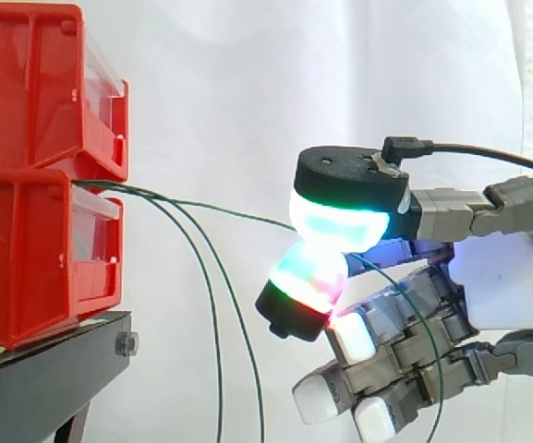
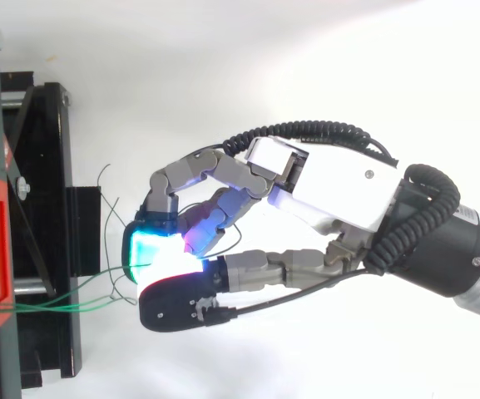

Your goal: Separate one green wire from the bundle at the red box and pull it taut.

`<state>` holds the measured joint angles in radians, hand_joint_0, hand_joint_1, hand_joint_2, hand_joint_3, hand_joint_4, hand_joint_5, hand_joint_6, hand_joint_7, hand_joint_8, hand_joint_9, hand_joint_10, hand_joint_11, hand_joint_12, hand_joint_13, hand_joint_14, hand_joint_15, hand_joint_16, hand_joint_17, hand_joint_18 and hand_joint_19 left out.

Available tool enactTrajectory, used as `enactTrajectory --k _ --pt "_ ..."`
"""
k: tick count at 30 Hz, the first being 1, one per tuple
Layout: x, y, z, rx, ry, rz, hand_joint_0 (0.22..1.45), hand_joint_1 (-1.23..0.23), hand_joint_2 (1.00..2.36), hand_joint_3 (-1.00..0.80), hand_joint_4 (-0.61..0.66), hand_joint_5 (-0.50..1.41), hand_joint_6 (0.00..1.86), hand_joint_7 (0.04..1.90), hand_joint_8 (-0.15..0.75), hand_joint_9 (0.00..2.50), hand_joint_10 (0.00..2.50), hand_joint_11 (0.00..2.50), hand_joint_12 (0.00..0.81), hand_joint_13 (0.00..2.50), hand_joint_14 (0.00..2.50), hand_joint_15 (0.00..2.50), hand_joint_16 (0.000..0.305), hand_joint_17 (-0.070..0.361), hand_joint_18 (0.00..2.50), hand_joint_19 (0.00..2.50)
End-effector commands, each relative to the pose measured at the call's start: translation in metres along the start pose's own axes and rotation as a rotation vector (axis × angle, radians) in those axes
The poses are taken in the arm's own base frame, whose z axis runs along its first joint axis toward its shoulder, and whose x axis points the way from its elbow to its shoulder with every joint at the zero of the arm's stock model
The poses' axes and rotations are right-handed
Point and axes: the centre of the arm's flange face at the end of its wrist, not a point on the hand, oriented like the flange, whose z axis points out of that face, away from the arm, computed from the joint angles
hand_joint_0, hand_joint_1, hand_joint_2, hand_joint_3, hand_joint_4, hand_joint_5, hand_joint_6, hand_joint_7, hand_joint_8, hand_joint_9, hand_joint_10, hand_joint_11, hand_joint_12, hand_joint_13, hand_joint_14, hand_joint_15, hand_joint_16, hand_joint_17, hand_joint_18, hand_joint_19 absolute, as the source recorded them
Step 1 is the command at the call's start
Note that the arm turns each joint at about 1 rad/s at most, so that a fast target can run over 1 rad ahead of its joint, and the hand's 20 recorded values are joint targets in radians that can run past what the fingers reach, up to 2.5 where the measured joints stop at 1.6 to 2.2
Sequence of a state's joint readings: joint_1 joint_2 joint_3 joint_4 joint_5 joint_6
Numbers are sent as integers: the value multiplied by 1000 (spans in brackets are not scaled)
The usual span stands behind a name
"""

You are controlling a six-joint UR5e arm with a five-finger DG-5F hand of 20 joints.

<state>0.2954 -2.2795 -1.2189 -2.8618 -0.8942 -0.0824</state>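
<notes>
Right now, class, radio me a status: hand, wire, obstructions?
Hand shut on one green wire. It runs nearly straight from red bins. Other wires hang slack below.

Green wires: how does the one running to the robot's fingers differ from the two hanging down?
The held wire runs nearly straight from the red bins to the hand; the hanging wires curve downward in loose arcs. The held wire is pinched between two glowing fingertips; the hanging wires hang free, left of the hand. All are thin, green and leave between the stacked bins.
</notes>
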Motion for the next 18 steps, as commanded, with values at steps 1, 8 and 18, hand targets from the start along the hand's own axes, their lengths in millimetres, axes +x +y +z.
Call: enactTrajectory --k 1,8,18 --pt "-1 0 0 0 -1 1 654 -825 1015 -148 -123 -117 917 1145 239 1132 15 509 306 824 14 377 49 109 722 584" --pt "-1 0 0 0 -1 0 655 -825 1014 -148 -121 -117 917 1143 239 1133 14 502 308 825 14 376 49 109 723 584" --pt "-1 0 0 1 -1 -1 655 -825 1014 -148 -121 -117 917 1143 241 1129 14 507 308 826 14 372 49 109 722 583"
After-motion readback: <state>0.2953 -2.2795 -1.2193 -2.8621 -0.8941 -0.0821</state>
